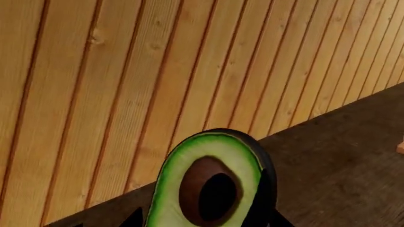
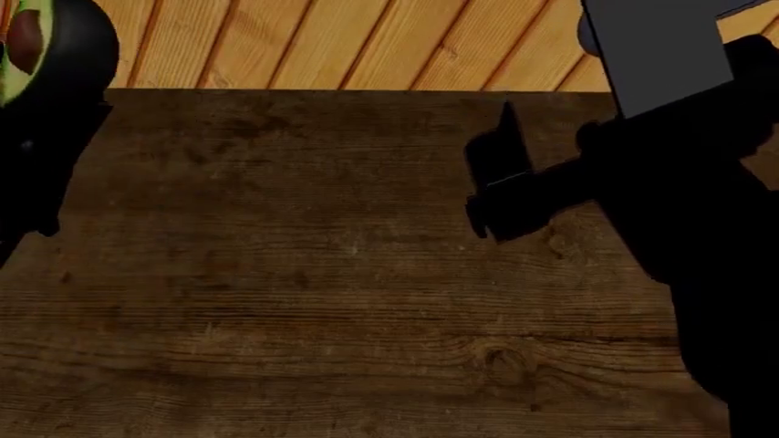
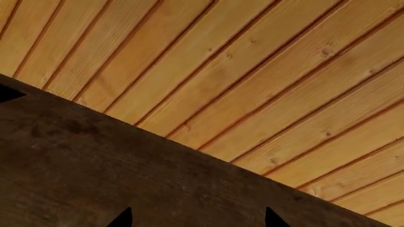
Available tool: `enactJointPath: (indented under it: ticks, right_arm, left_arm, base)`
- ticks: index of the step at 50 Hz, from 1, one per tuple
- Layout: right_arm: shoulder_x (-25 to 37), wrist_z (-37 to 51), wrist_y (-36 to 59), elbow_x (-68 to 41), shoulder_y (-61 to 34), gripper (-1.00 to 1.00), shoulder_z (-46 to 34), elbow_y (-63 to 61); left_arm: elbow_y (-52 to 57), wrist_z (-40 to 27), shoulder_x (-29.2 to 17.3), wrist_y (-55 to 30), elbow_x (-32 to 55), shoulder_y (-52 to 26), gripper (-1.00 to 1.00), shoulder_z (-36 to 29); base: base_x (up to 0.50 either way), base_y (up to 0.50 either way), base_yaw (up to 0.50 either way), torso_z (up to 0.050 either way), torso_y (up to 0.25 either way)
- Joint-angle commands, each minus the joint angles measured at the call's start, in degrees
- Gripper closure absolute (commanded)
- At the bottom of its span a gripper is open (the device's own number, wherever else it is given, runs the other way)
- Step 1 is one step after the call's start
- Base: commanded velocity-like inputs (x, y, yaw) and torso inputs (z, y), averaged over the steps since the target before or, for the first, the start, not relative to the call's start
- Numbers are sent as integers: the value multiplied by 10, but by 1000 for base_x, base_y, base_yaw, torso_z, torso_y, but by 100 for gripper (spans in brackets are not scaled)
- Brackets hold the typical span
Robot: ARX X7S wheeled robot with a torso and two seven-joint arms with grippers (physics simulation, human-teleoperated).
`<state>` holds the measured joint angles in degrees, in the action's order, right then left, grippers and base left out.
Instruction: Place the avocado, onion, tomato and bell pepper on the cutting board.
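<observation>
Left wrist view shows left jaws gripping the avocado [image 1: 211, 187], pale flesh, brown pit; right jaws parted, empty

Dark wood table [image 2: 316, 301] — pale plank wall [image 2: 365, 46] beyond

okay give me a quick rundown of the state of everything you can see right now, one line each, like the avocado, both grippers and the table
avocado: held between the left gripper's fingers, lifted off the table, cut face and pit showing.
left gripper: shut on the avocado, raised at the table's far left.
right gripper: fingers apart, nothing between them, above the table.
table: dark wood, mostly bare where visible.
</observation>
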<state>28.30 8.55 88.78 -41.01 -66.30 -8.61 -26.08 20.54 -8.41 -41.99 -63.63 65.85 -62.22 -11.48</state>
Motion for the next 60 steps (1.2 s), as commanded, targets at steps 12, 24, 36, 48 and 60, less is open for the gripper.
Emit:
enactJointPath:
  ticks: [12, 24, 36, 48, 60]
  right_arm:
    - [165, 463, -19, -665, -158, -100, -158, 39]
    - [207, 482, -46, -847, -231, -100, -236, 27]
    - [219, 453, -60, -988, -304, -100, -288, -9]
    - [226, 459, -92, -1027, -338, -100, -328, 19]
    - [224, 451, -109, -1099, -379, -100, -357, -11]
  left_arm:
    - [20, -108, 14, -12, 53, -13, 100, 56]
    - [8, -116, 22, -14, 50, -37, 100, 48]
    - [2, -126, 28, -13, 58, -45, 100, 50]
    - [3, -103, 27, 8, 21, -28, 100, 25]
    - [-3, -106, 23, 11, 22, -28, 100, 29]
  base:
    - [0, 0, 0, 0, 0]
    - [0, 0, 0, 0, 1]
    - [0, 0, 0, 0, 1]
    - [0, 0, 0, 0, 0]
    - [-1, 0, 0, 0, 1]
